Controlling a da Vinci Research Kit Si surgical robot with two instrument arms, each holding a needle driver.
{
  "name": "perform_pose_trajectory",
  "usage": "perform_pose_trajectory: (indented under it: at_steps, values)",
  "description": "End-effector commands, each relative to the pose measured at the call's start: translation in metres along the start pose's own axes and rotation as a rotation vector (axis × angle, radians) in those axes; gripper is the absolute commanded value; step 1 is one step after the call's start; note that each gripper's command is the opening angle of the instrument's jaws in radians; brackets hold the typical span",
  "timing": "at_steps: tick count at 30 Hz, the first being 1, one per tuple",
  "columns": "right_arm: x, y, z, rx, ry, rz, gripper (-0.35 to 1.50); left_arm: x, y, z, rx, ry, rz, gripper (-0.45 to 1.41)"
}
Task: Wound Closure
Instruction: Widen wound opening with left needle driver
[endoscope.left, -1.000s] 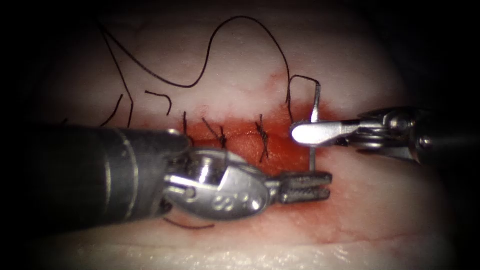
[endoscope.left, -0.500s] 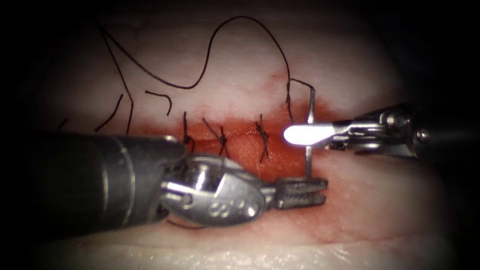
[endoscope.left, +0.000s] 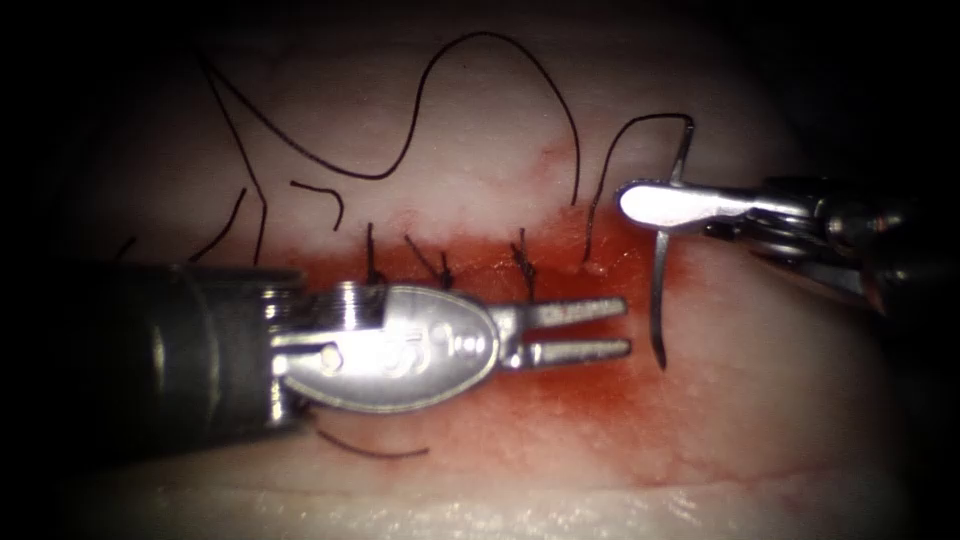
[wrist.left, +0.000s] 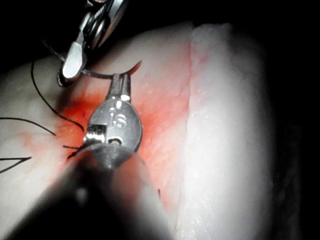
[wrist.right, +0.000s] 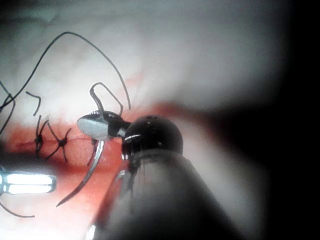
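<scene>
The right tool (endoscope.left: 650, 203) comes in from the right edge of the tissue (endoscope.left: 760, 380) with its jaws pressed together on the needle (endoscope.left: 660, 290). The grip sits near the needle's swaged end, about a quarter of the way along the curve. From there the needle hangs down across the right end of the cut (endoscope.left: 480, 275), its whole length clear of the tissue and its point (endoscope.left: 662, 364) free above the red fluid (endoscope.left: 590, 400).

In the earlier endoscope pictures the needle stood lower, its lower part reaching down to the left tool's jaws. It has since come up, away from those jaws, and the right tool has risen with it.

The thread (endoscope.left: 480, 60) leaves the needle's top end, arches over and drops into the tissue at the cut's right end, beside the last stitch (endoscope.left: 524, 275). A longer run loops across the far side of the tissue toward its left edge. Three dark stitches cross the cut, and short cut ends (endoscope.left: 320, 195) lie above them. Another loose piece lies near the tissue's near edge, under the left tool.

The left tool (endoscope.left: 625, 327) lies along the near side of the cut, reaching in from the left. Its jaws are spread slightly and hold nothing, their tips just left of the needle's lower part.

In the right wrist view the needle (wrist.right: 87, 175) curves down from the right tool (wrist.right: 92, 126). The left wrist view shows the left tool (wrist.left: 121, 82) close to the needle (wrist.left: 107, 75).
</scene>
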Motion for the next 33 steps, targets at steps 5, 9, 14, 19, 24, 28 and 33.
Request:
perform_pose_trajectory:
  at_steps: [5,9,14,19,24,28,33]
  values:
    - [0.0002,0.0011,-0.0006,0.034,0.018,-0.129,-0.35,-0.0017,-0.0018,0.0017,-0.088,-0.129,-0.062,-0.45]
    - [0.0002,0.0011,-0.0006,0.057,0.031,-0.188,-0.35,-0.0034,-0.0035,0.0029,-0.062,-0.23,-0.055,-0.45]
    - [0.0003,0.0011,-0.0006,0.076,0.037,-0.235,-0.35,-0.0059,-0.0035,0.0046,-0.132,-0.397,-0.073,-0.45]
    - [0.0002,0.0011,-0.0004,0.089,0.034,-0.265,-0.35,-0.0085,-0.0037,0.0062,-0.164,-0.507,-0.07,-0.45]
    - [-0.0002,0.0009,-0.0005,0.106,0.027,-0.319,-0.35,-0.01,-0.0059,0.0069,-0.146,-0.534,-0.077,-0.45]
    - [-0.0003,0.0009,-0.0003,0.111,0.026,-0.349,-0.35,-0.0107,-0.0067,0.0072,-0.141,-0.546,-0.085,-0.45]
    - [-0.0007,0.0007,-0.0001,0.154,0.01,-0.407,-0.35,-0.0122,-0.0079,0.0075,-0.156,-0.596,-0.099,-0.45]
